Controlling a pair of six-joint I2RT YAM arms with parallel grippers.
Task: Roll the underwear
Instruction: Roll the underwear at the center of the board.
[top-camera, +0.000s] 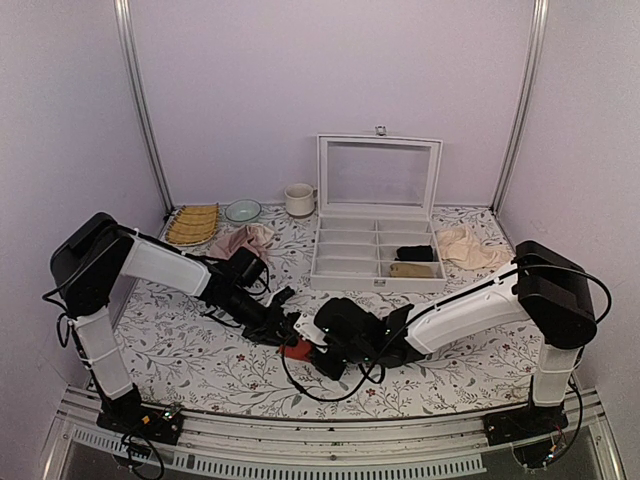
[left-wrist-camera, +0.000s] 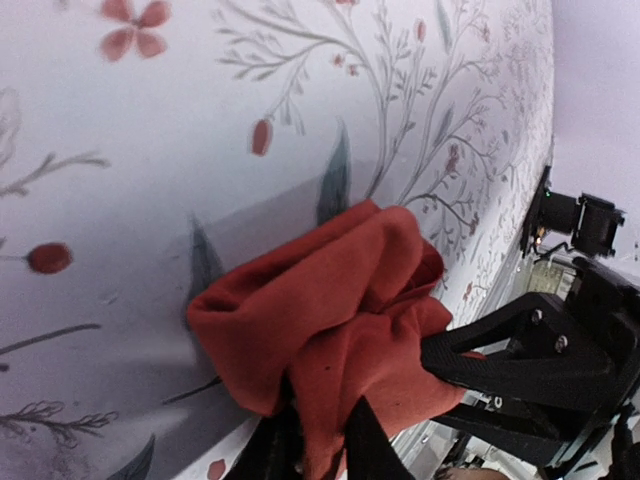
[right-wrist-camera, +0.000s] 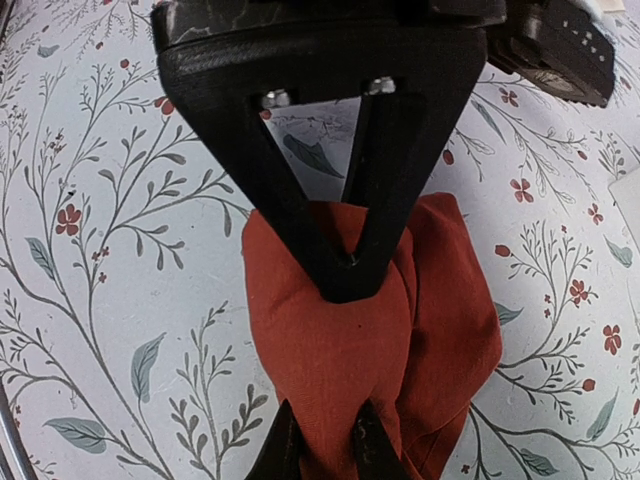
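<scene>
From above, both arms reach in to the middle of the near part of the flowered table (top-camera: 180, 350), and the left gripper (top-camera: 287, 330) and right gripper (top-camera: 316, 343) meet over the underwear (top-camera: 295, 350), a small red bundle lying on the cloth between them. How the jaws stand cannot be told from this height. Farther back stands a white box (top-camera: 378, 255) with its lid raised. A pink cloth (top-camera: 245, 241) lies to its left and a beige cloth (top-camera: 468, 248) to its right. A cup (top-camera: 299, 200), a bowl (top-camera: 242, 210) and a woven mat (top-camera: 193, 225) sit by the back wall. In the left wrist view the underwear is bunched into thick red folds on the table. The left gripper's two fingers (left-wrist-camera: 268, 452) rise from the bottom edge, drawn close together with a fold of the fabric pinched between them. One black triangular finger (left-wrist-camera: 500, 350) of the right gripper touches the bundle from the right. In the right wrist view the red bundle lies in the middle, the right gripper's own fingers (right-wrist-camera: 278, 450) are clamped on its near edge, and the left gripper's triangular finger (right-wrist-camera: 300, 120) presses its tip into the top of the bundle.
</scene>
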